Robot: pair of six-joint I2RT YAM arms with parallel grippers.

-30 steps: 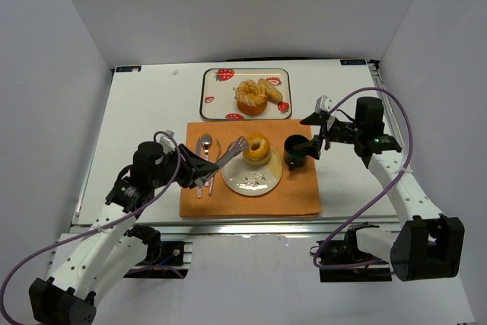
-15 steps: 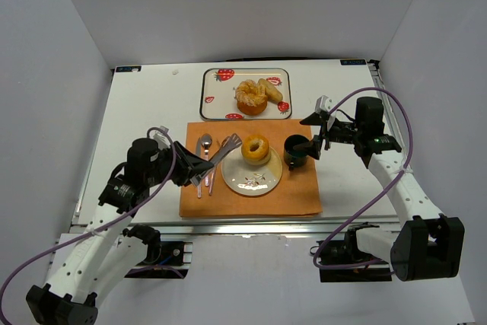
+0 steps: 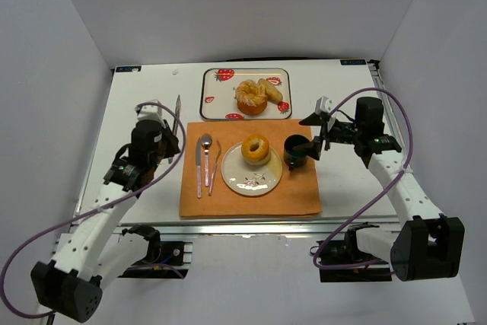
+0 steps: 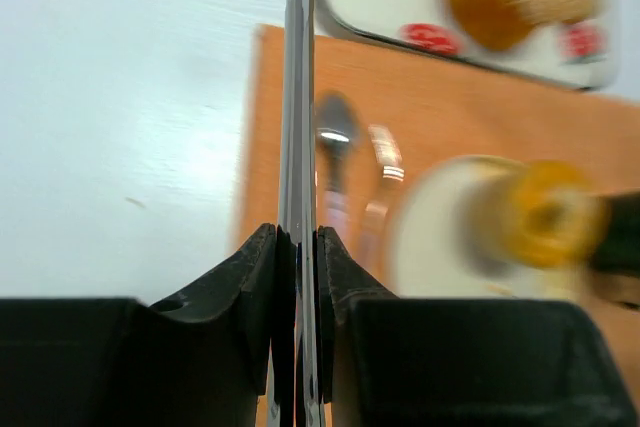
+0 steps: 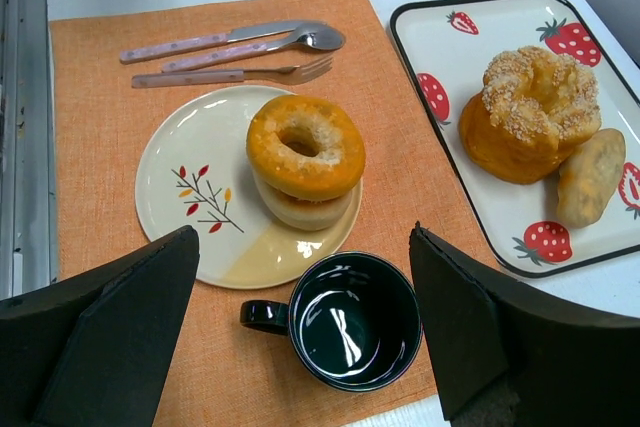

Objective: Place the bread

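Left gripper: the left gripper (image 4: pixel 297 247) is closed narrow on metal tongs (image 4: pixel 298 97), its two black fingers (image 4: pixel 255 262) pressing the blades together.
Left gripper position: in the top view the left gripper (image 3: pixel 166 119) is over the bare white surface (image 3: pixel 137 89), left of the orange placemat (image 3: pixel 251 202). The tongs (image 3: pixel 177 108) point away from the arm bases.
Right gripper: the right gripper (image 5: pixel 303 237) is spread wide and holds nothing. From above, the right gripper (image 3: pixel 312 138) sits just beside the dark cup (image 3: pixel 295 150), on its right.
Bread: a ring-shaped bread (image 3: pixel 256 148) lies on the cream plate (image 3: pixel 251 182) at the middle of the placemat. The right wrist view shows the bread (image 5: pixel 305 157) on the plate (image 5: pixel 190 187), apart from both grippers.
Around: the cup (image 5: pixel 350 322) stands just beside the plate. Cutlery (image 3: pixel 205 165) lies on the placemat left of the plate. Beyond the placemat, a strawberry-print tray (image 3: pixel 207 85) holds more pastries (image 3: pixel 251 97).
Hard to make out: the left wrist view is blurred, so the plate and bread there are soft shapes. The tongs are edge-on and their tips run out of that frame.
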